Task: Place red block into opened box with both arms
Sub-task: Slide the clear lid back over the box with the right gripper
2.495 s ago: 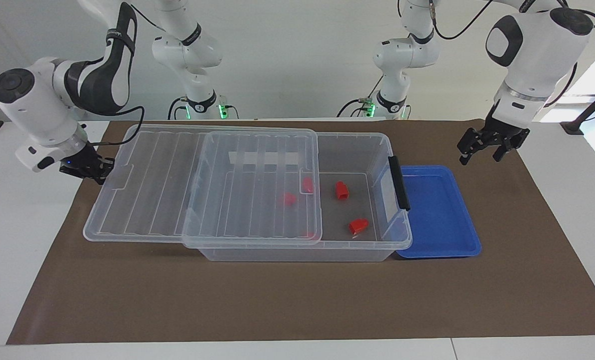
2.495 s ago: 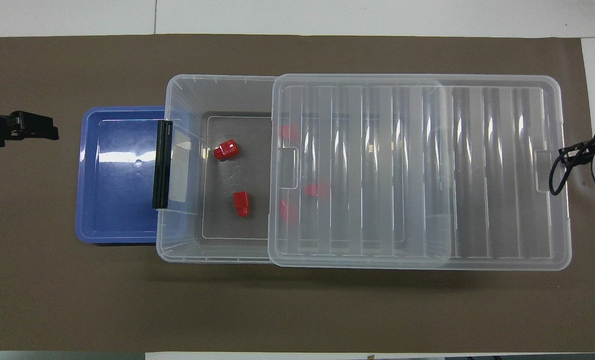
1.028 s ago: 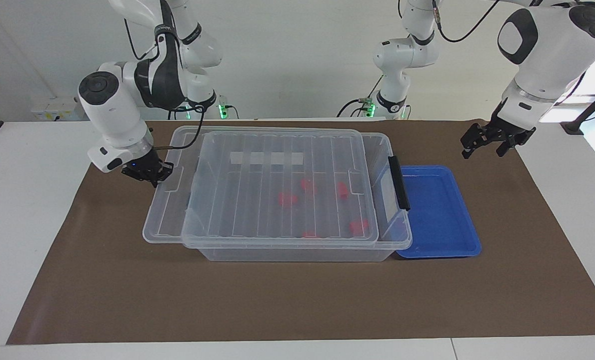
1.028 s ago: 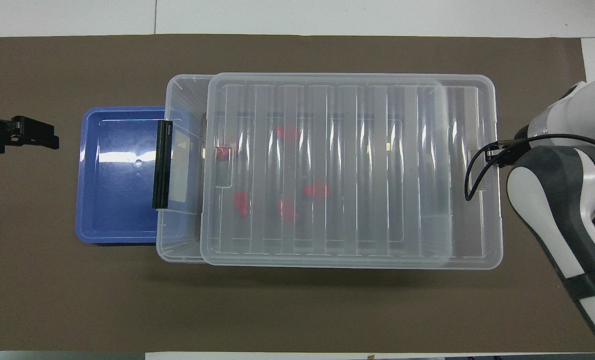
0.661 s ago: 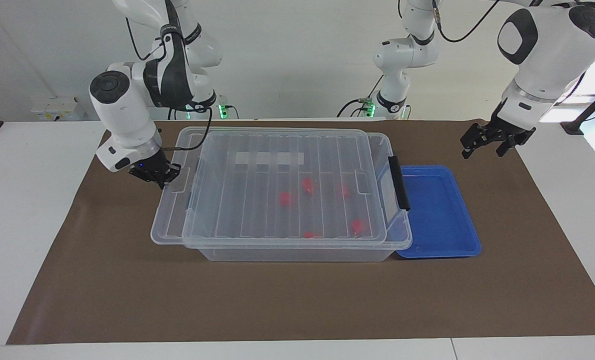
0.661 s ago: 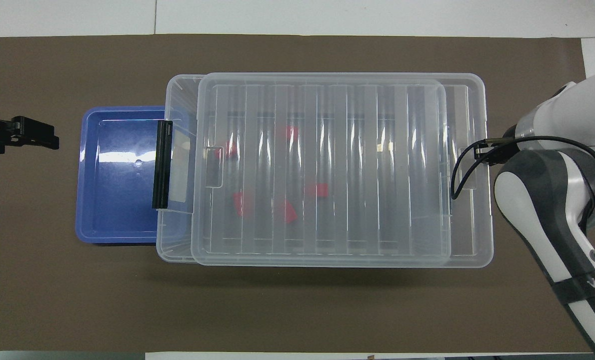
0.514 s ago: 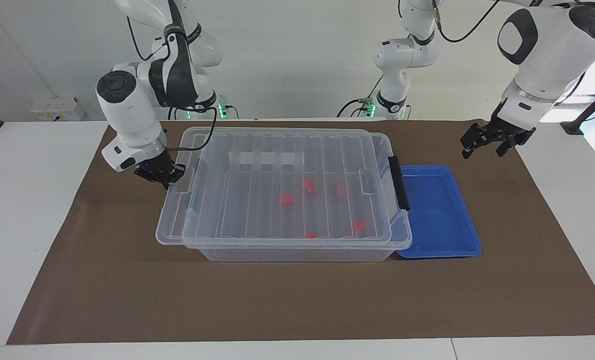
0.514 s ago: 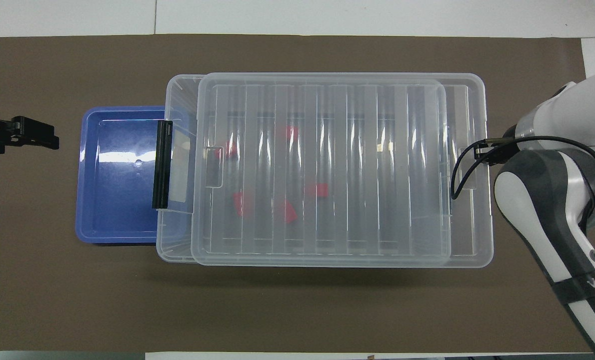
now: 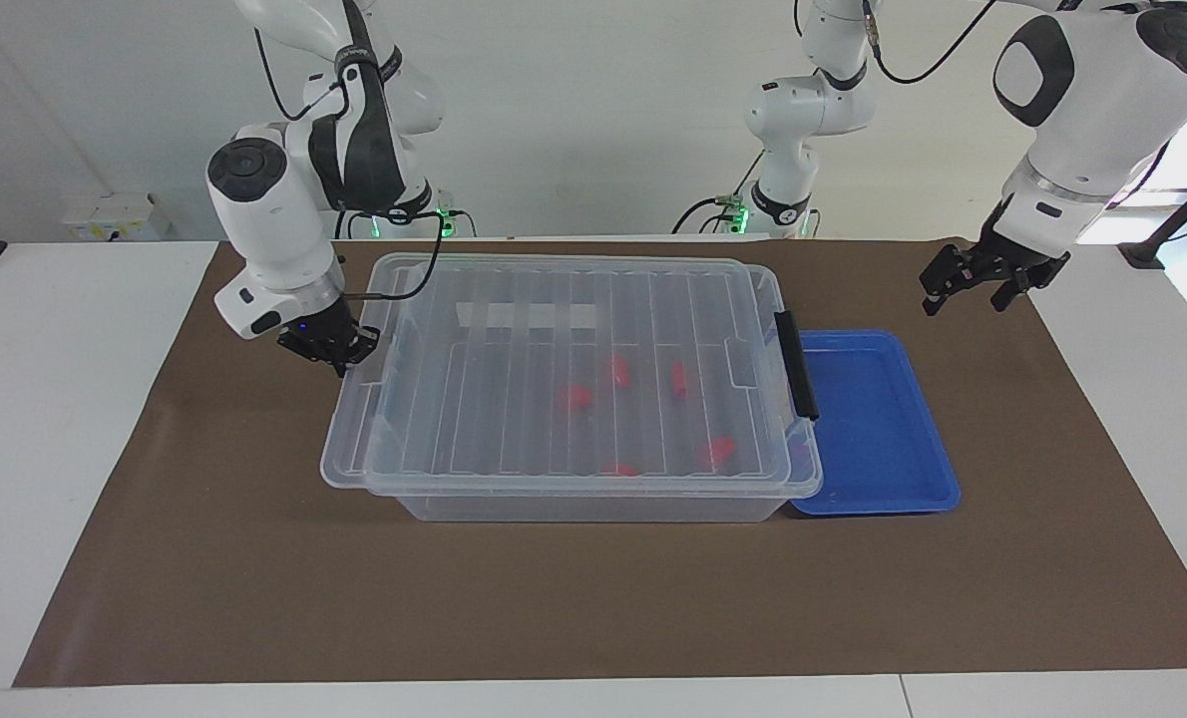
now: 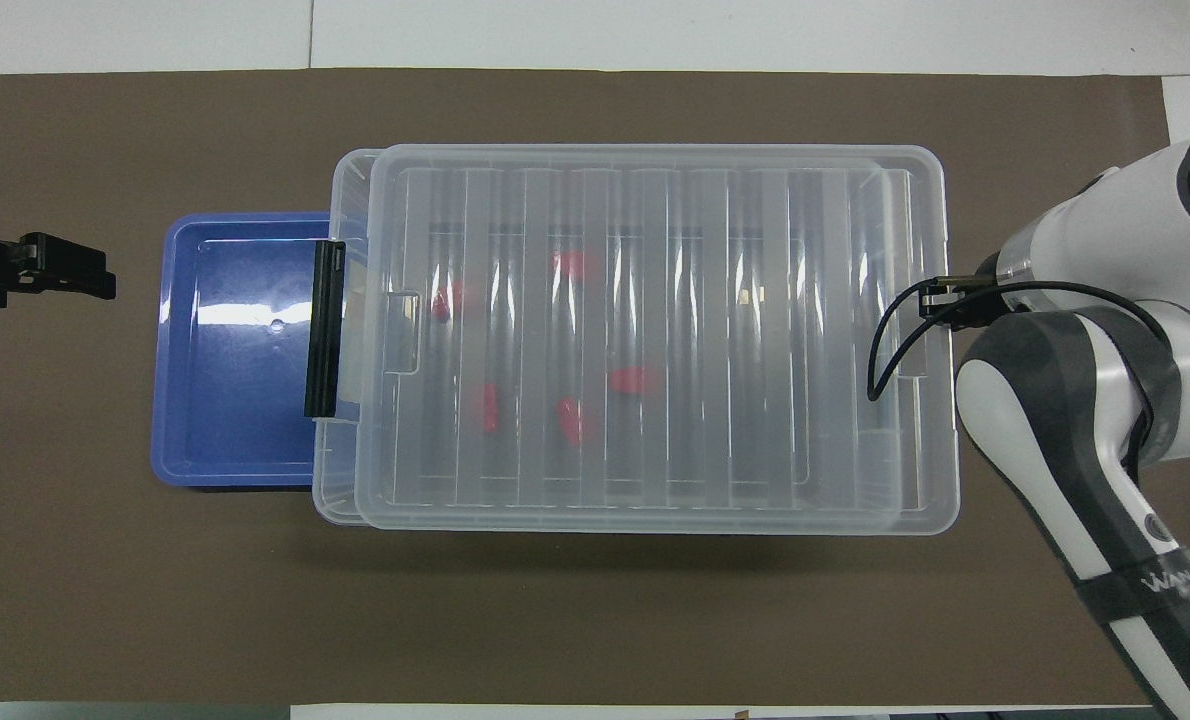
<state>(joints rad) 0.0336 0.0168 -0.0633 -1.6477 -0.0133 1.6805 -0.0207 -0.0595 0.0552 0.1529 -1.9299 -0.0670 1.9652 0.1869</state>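
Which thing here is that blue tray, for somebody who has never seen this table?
Start at the big clear box in the middle of the brown mat. At its end with the black handle, toward the left arm's end of the table, lies the blue tray, touching the box. It alone is blue, shallow, lidless and holds nothing.

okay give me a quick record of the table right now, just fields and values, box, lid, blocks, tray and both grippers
box: clear bin on the brown mat
lid: on the box, almost fully over it
red blocks: several inside the box, seen through the lid
tray: blue, nothing in it, beside the box toward the left arm's end
right gripper: shut, at the lid's end tab
left gripper: open, holding nothing, waits above the mat near the tray
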